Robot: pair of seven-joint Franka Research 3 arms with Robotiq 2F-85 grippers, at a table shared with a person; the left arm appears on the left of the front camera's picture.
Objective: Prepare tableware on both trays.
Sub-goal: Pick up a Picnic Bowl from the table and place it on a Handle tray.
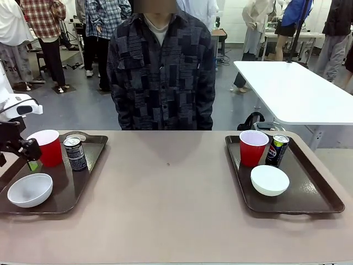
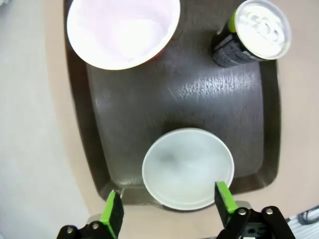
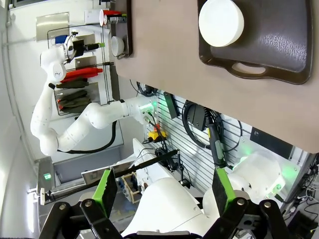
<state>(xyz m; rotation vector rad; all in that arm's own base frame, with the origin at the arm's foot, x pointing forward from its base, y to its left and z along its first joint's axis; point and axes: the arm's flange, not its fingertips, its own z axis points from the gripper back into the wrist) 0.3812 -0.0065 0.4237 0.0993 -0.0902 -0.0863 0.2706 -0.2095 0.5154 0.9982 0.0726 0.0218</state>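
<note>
we judged task near done: each dark brown rectangular plastic tray (image 1: 88,182) (image 1: 325,193) held red plastic cup (image 1: 47,147) (image 1: 253,147), slim dark can (image 1: 74,153) (image 1: 277,149), small white round bowl (image 1: 30,189) (image 1: 269,180). left gripper (image 2: 168,209) jaws spread, empty, above bowl; right gripper (image 3: 163,192) spread, empty.

The left arm comes in at the left edge of the front view, its white wrist above the far left corner of the tabletop. The left gripper (image 1: 32,160) hangs below it, black, with a green pad at the tip pointing down. In the left wrist view the left gripper's (image 2: 169,209) two fingers rise from the bottom edge, jaws spread wide apart with nothing between the pads.

The right gripper (image 3: 163,191) looks past the near edge of the tabletop toward the robot's own white base; its jaws stand wide apart and empty.

The person stands at the far edge of the tabletop, arms down.
</note>
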